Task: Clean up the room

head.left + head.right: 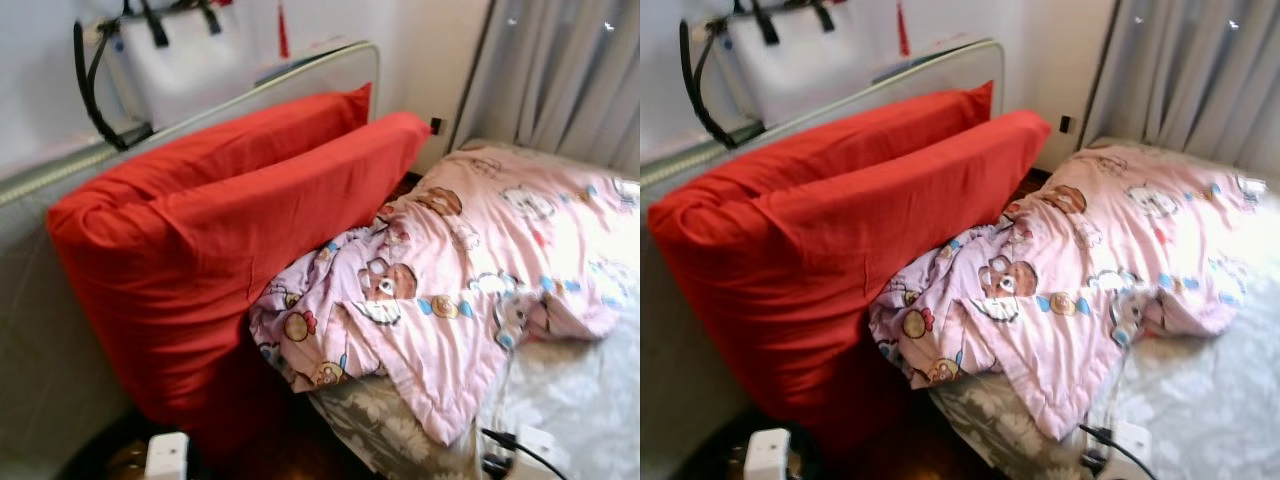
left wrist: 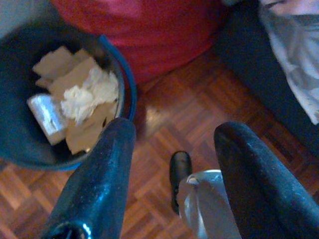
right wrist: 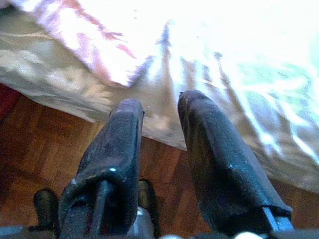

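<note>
While both arms hang low | left hand (image 2: 172,149) parted, empty, bin (image 2: 124,74) at 10 o'clock | right hand (image 3: 159,124) parted, empty | straighten pink quilt (image 1: 480,290) gently, lifting its edge.

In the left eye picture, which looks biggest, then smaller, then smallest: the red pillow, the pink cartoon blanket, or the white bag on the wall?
1. Red pillow and pink blanket: too alike to rank.
2. White bag: smallest, though it hangs farther back and is cut off at the top.

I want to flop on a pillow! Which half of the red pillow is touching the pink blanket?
The front half of the red pillow: the pink blanket bunches against it. The back half leans behind it by the headboard, away from the blanket.
</note>
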Controlling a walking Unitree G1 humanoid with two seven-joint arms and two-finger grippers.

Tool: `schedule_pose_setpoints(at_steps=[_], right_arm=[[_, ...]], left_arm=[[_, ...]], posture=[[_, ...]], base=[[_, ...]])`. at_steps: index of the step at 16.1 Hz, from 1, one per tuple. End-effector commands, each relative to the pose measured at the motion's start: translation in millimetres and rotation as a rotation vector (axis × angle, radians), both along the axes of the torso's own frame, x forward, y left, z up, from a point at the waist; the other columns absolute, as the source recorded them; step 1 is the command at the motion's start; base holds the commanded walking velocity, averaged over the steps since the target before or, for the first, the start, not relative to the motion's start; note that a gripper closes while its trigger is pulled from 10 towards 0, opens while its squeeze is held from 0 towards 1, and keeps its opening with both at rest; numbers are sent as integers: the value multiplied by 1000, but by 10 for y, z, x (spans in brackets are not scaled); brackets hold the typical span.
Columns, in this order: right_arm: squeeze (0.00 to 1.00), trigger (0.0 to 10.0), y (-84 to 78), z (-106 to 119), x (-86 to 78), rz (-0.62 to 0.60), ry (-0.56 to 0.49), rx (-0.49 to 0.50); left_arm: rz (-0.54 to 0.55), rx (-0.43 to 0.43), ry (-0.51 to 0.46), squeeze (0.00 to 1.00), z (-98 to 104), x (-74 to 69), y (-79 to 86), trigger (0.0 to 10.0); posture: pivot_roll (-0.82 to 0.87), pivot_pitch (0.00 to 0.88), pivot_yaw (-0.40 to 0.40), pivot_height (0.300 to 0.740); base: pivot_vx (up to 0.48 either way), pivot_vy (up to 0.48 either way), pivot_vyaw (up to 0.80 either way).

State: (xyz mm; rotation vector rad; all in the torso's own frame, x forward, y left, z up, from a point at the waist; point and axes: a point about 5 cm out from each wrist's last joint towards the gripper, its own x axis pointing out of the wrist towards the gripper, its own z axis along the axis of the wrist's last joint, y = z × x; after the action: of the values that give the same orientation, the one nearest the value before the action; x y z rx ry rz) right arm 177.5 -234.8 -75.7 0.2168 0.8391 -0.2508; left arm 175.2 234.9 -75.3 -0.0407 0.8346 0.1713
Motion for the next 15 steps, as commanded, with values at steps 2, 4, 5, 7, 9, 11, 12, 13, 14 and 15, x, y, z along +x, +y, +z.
schedule_pose_setpoints(at_steps=[2, 4, 5, 7, 9, 11, 12, 13, 14, 15], right_arm=[[0, 10000, 35, 11, 34, 18, -15, 6], [0, 10000, 40, 30, 57, 32, -47, 5], [0, 10000, 41, 33, 60, 34, -51, 3], [0, 10000, 47, 70, 99, 42, -110, 5], [0, 10000, 52, 92, 121, 53, -142, 4], [0, 10000, 225, 333, 564, 95, -285, -12], [0, 10000, 247, 442, 703, 103, -348, -22], [0, 10000, 228, 516, 766, 105, -401, -38], [0, 10000, 223, 532, 776, 106, -414, -44], [0, 10000, 220, 564, 796, 113, -442, -57]], left_arm=[[3, 6, 9, 0, -7, -31, 33, 10000], [8, 5, -17, 0, 9, -17, 38, 10000], [13, 4, -22, 0, 11, -15, 40, 10000], [49, -11, -71, 0, 36, 4, 47, 10000], [63, -21, -109, 0, 58, 23, 49, 10000], [55, -19, -189, 0, 136, 131, 45, 10000], [26, 5, -369, 0, 430, 564, 12, 10000], [5, 22, -518, 0, 686, 835, -24, 10000], [7, 21, -546, 0, 726, 863, -28, 10000], [2, 19, -594, 0, 794, 905, -32, 10000]], posture=[[-86, 0, 6, 740], [-89, 0, 9, 740], [-89, 0, 10, 740], [-86, 0, 9, 740], [-84, 0, 10, 740], [-78, 0, 10, 740], [-77, 0, 11, 740], [-74, 0, 10, 740], [-74, 0, 10, 740], [-75, 0, 11, 740]], base=[[122, 0, 0], [0, 0, 0], [0, 0, 0], [0, 0, 0], [0, 0, 0], [0, 0, 0], [0, 0, 0], [0, 0, 0], [0, 0, 0], [0, 0, 0]])
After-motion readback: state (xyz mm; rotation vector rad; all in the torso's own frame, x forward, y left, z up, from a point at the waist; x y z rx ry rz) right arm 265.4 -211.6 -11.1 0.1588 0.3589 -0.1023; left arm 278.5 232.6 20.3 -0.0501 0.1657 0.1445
